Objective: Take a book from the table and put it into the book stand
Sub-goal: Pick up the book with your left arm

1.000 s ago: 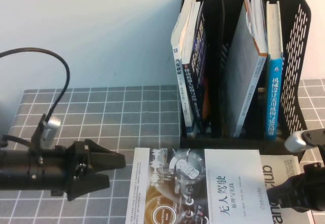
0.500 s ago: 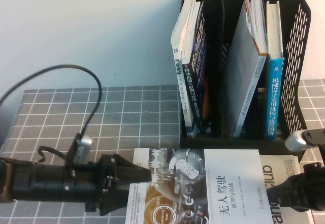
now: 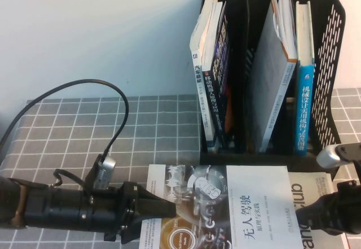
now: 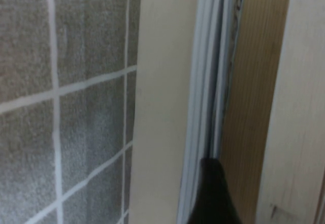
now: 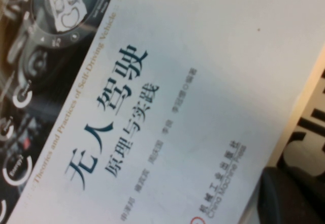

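The book (image 3: 225, 209) lies flat at the front of the table (image 3: 141, 125), brown-gold gauge half on the left, white title half on the right. My left gripper (image 3: 169, 208) reaches in from the left, and its tip meets the book's left edge. In the left wrist view its dark tip sits against the page edge (image 4: 203, 82). My right gripper (image 3: 318, 215) rests low at the book's right edge; that wrist view shows the cover (image 5: 167, 82) close up. The black book stand (image 3: 333, 34) stands upright behind the book.
The pale "Dollar Club" book (image 3: 313, 188) lies under the book's right side, beneath my right gripper. The stand holds two books (image 3: 211, 62) on the left, a grey one (image 3: 271, 74) in the middle and a blue-spined one (image 3: 303, 91) on the right. The left arm's cable (image 3: 113, 108) loops over the cloth.
My left arm has moved right and toward the front; its gripper, open over the cloth a second ago, now has its tip at the book's left edge. The right arm has not moved.
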You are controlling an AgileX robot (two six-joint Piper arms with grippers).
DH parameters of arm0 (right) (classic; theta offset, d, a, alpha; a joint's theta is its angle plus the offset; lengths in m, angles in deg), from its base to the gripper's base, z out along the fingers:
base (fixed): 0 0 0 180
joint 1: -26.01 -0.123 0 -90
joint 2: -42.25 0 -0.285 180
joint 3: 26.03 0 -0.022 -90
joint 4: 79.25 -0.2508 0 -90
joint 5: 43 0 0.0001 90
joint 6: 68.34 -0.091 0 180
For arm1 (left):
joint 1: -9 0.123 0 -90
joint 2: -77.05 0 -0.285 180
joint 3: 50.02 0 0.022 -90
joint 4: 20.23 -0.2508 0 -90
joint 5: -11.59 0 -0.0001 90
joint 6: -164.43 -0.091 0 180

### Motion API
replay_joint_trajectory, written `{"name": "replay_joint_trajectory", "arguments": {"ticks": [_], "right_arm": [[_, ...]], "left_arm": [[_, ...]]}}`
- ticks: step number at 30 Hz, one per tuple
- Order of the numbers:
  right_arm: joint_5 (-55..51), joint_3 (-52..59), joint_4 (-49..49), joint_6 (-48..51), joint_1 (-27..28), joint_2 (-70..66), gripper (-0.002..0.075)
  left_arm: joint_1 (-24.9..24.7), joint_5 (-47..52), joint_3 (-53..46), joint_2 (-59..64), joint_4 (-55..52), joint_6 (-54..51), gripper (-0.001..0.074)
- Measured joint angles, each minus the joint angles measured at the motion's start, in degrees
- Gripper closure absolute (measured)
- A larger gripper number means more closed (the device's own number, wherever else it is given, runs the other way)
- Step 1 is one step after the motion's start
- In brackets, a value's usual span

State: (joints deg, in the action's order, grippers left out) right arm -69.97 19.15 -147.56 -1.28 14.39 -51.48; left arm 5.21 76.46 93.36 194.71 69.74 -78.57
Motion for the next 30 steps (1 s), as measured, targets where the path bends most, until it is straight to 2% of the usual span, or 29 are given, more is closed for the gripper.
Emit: {"name": "replay_joint_trajectory", "arguments": {"ticks": [10, 13, 17, 25, 30], "right_arm": [[-0.2, 0.0, 0.0, 0.0, 0.0, 0.0, 0.0729], [-0.2, 0.0, 0.0, 0.0, 0.0, 0.0, 0.0729], [-0.1, 0.0, -0.1, 0.8, 0.0, 0.0, 0.0729], [0.2, 0.0, -0.1, 2.6, 0.0, 0.0, 0.0729], [0.3, 0.0, -0.1, 3.0, 0.0, 0.0, 0.0729]], "left_arm": [[0.0, 0.0, 0.0, 0.0, 0.0, -0.6, 0.0377], [0.0, -0.4, 0.0, 0.0, -0.3, -0.7, 0.0465], [0.0, 0.1, 0.0, 0.0, -0.3, -0.9, 0.0635], [0.1, -0.1, 0.0, -3.0, -0.8, -0.8, 0.0635], [2.3, -0.2, 0.0, -8.8, -2.3, 1.3, 0.0635]]}}
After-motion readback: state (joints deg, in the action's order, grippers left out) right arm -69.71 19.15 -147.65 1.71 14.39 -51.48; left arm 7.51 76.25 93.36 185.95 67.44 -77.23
